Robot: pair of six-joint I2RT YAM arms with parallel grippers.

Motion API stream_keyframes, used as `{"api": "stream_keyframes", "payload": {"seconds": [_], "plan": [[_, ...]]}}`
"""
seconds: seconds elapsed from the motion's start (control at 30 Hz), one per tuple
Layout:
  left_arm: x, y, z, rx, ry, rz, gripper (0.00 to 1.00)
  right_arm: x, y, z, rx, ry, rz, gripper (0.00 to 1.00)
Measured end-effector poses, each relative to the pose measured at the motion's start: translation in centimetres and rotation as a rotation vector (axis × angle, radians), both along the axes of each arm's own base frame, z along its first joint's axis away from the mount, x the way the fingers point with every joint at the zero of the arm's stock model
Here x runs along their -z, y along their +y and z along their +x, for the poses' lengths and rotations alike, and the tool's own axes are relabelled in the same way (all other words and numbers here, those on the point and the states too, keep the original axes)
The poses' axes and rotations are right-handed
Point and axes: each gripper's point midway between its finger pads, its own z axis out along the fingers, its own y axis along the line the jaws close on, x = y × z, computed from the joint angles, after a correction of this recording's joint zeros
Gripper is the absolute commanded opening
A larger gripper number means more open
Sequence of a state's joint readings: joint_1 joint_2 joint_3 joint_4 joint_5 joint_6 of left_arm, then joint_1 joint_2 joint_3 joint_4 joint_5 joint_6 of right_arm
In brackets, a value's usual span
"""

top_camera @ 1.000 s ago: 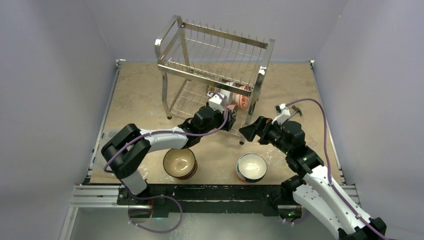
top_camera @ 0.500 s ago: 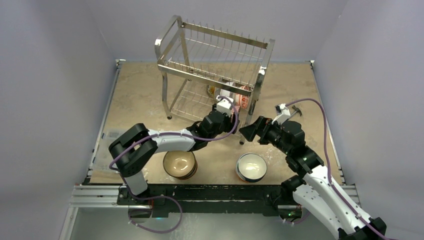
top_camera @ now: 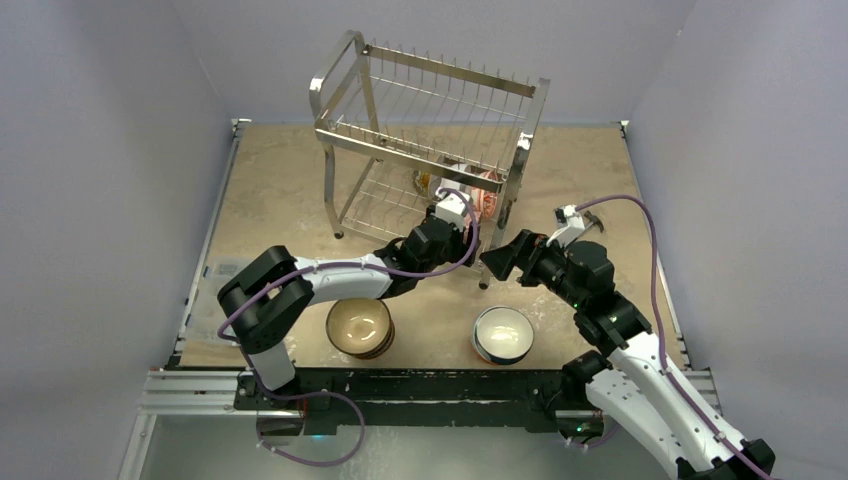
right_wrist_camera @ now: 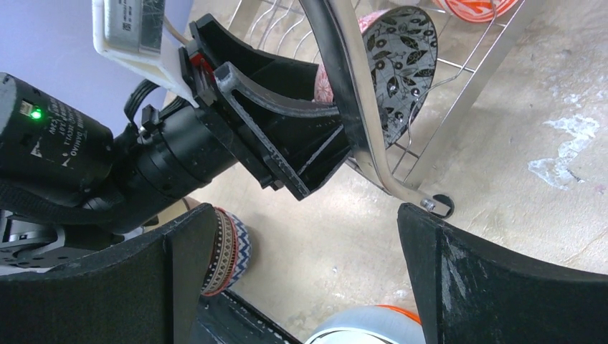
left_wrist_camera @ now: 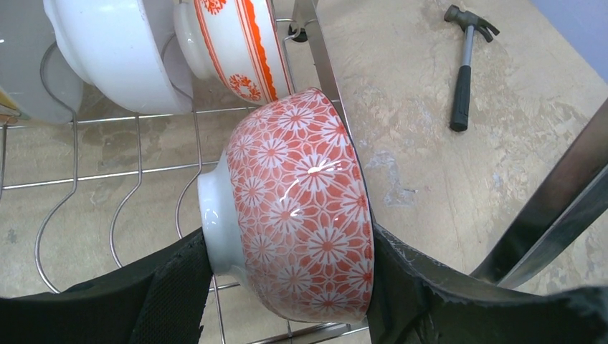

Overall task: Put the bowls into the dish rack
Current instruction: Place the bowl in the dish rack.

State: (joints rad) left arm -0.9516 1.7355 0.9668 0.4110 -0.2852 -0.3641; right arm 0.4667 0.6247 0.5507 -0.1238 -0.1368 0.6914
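Note:
My left gripper [left_wrist_camera: 290,254] is opening around a red-patterned bowl [left_wrist_camera: 301,201], still on edge with one finger on its foot and the other inside its rim. The bowl sits over the wires of the dish rack [top_camera: 430,150], at the right end of the lower tier. Behind it, a white bowl [left_wrist_camera: 122,57] and an orange-striped bowl [left_wrist_camera: 236,43] stand in the rack. My right gripper [top_camera: 497,262] hangs open and empty beside the rack's front right leg [right_wrist_camera: 430,204]. On the table near the arm bases sit a brown bowl [top_camera: 359,326] and a white bowl [top_camera: 502,333].
A hammer [left_wrist_camera: 464,64] lies on the table to the right of the rack. The rack's upper tier [top_camera: 440,95] hangs over the left gripper. Grey walls close in the table on three sides.
My left arm has shifted slightly to the right in the rack's lower tier with the red-patterned bowl. The right arm has barely shifted.

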Motion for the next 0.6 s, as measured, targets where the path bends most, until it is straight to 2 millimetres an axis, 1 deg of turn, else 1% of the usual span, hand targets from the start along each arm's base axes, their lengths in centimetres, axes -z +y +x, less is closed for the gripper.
{"api": "stream_keyframes", "payload": {"seconds": [0.03, 0.1, 0.17, 0.33, 0.37, 0.4, 0.43, 0.6], "plan": [[0.0, 0.0, 0.0, 0.0, 0.005, 0.001, 0.71, -0.2, 0.0, 0.0, 0.003, -0.007, 0.001, 0.99], [0.0, -0.2, -0.2, 0.008, 0.015, -0.009, 0.8, -0.5, -0.1, 0.1, 0.01, -0.015, 0.002, 0.99], [0.0, -0.6, -0.6, 0.026, 0.023, -0.018, 0.83, -0.6, -0.2, 0.2, 0.013, -0.018, 0.001, 0.99], [-0.4, -0.8, -0.9, 0.04, 0.025, -0.029, 0.85, -0.6, -0.2, 0.2, 0.012, -0.019, 0.0, 0.98], [-0.6, -0.8, -0.9, 0.039, 0.024, -0.035, 0.9, -0.6, -0.2, 0.2, 0.012, -0.02, -0.001, 0.99], [-1.0, -0.7, -0.9, 0.037, 0.022, -0.043, 0.93, -0.6, -0.2, 0.2, 0.012, -0.02, -0.001, 0.99], [-1.4, -0.6, -1.0, 0.034, 0.02, -0.053, 0.94, -0.6, -0.2, 0.2, 0.012, -0.02, -0.001, 0.99], [-4.1, 0.5, -1.5, 0.018, -0.013, -0.103, 0.97, -0.6, -0.2, 0.3, 0.008, -0.029, -0.011, 0.98]]}}
